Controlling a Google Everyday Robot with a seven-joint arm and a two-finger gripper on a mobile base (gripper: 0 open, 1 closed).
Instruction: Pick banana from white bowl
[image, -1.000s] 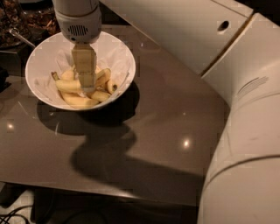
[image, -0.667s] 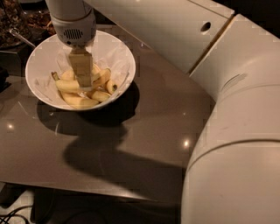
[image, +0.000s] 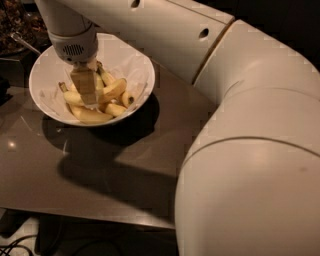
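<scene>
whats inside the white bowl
Several yellow bananas lie on crumpled white paper inside the white bowl. The gripper hangs down among them, covering whatever lies directly beneath it.

White bowl (image: 41, 75) glossy, smooth, w/ crumpled paper liner (image: 131, 64); bananas (image: 116, 90) matt-skinned. Gripper (image: 89, 100), down in bowl among bananas, looks pale matt plastic. Table (image: 75, 195) smooth, semi-gloss grey.

Glossy grey-brown table (image: 75, 190), dim dark room.
</scene>
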